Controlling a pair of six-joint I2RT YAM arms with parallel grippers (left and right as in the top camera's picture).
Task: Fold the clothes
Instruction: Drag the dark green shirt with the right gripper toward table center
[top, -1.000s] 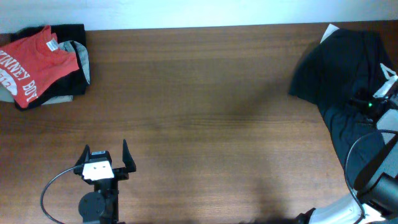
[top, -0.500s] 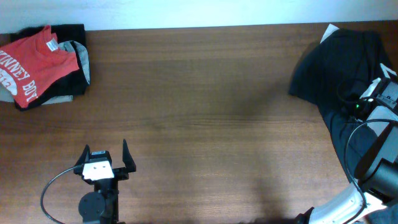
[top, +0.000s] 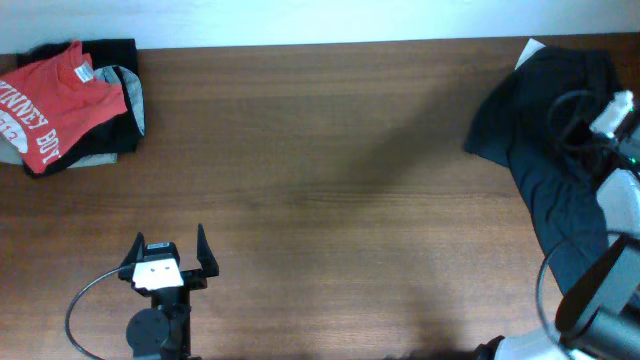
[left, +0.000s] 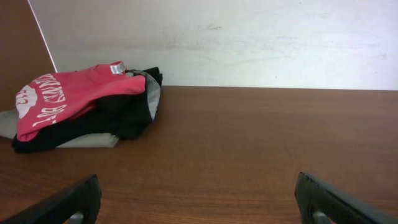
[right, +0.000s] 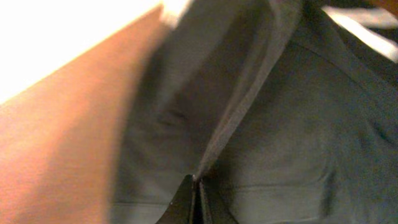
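The clothes, a dark charcoal T-shirt (top: 525, 125), lie crumpled at the table's far right edge. My right arm (top: 613, 113) reaches over them from the right. In the right wrist view my right gripper (right: 196, 186) is shut on a hemmed fold of the dark fabric (right: 249, 106), which runs up and away from the fingertips. The shirt (right: 292, 143) fills most of that view, with bare table to its left. My left gripper (top: 171, 234) is held above the table at the front left, far from the shirt. It stands wide open (left: 202, 199) with only wood between its fingers.
A pile of folded garments topped by a red T-shirt with white lettering (top: 45, 105) (left: 68, 99) sits at the back left corner. A white corner (top: 530, 47) pokes out behind the dark shirt. The table's brown wood (top: 330, 200) stretches between them, with a pale wall behind.
My right gripper has shut on a fold of the dark shirt and the arm has shifted toward the back of the table. The left arm has not moved.
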